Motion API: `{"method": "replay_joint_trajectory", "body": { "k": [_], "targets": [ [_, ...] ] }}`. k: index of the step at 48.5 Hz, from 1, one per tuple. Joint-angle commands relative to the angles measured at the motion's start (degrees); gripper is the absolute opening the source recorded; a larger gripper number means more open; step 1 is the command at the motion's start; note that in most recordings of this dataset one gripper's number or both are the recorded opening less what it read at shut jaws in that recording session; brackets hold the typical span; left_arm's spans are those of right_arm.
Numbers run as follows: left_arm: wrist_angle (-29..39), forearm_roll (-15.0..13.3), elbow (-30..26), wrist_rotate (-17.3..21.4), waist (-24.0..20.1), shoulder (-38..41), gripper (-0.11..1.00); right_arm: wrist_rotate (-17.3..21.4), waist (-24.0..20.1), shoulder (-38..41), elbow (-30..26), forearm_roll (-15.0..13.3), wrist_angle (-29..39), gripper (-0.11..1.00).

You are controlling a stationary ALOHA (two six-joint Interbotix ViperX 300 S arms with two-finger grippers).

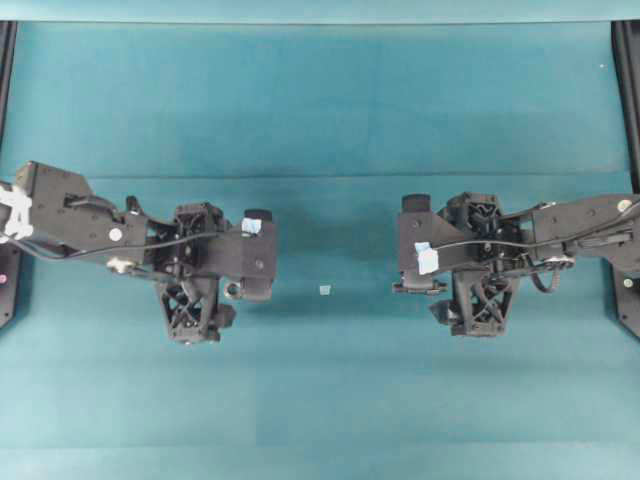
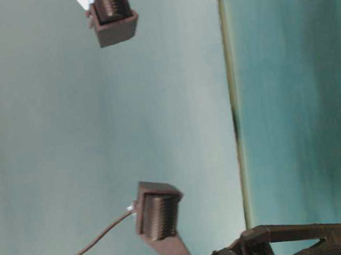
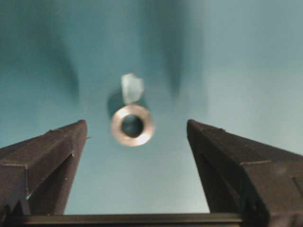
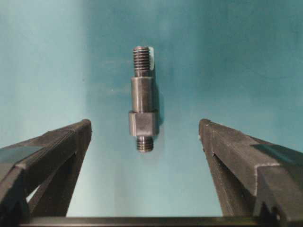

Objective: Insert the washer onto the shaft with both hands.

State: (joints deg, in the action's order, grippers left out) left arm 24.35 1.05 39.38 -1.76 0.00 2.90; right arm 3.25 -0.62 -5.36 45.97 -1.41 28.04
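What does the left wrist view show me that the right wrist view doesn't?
Only the left wrist view shows the washer, lying flat on the teal table with a pale tape scrap just beyond it, framed between the open left gripper fingers. Only the right wrist view shows the shaft, lying on the table lengthwise between the open right gripper fingers. Both share wide-open jaws holding nothing, with each part lying untouched.

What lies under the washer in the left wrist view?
The washer lies flat on the teal table; teal shows through its hole. A pale tape scrap touches its far edge. Whether the scrap runs under the ring cannot be seen.
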Motion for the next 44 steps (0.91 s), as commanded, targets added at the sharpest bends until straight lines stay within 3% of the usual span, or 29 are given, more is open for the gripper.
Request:
{"method": "replay_joint_trajectory", "body": {
  "k": [1, 44],
  "targets": [
    [-0.88, 0.09, -0.44, 0.09, 0.00, 0.26, 0.91, -0.18, -0.18, 0.18, -0.35, -0.09, -0.44, 0.92],
    [-2.72, 0.09, -0.26, -0.70, 0.53, 2.29, 0.91, -0.18, -0.18, 3.96, -0.26, 0.09, -3.60, 0.92]
  ]
}}
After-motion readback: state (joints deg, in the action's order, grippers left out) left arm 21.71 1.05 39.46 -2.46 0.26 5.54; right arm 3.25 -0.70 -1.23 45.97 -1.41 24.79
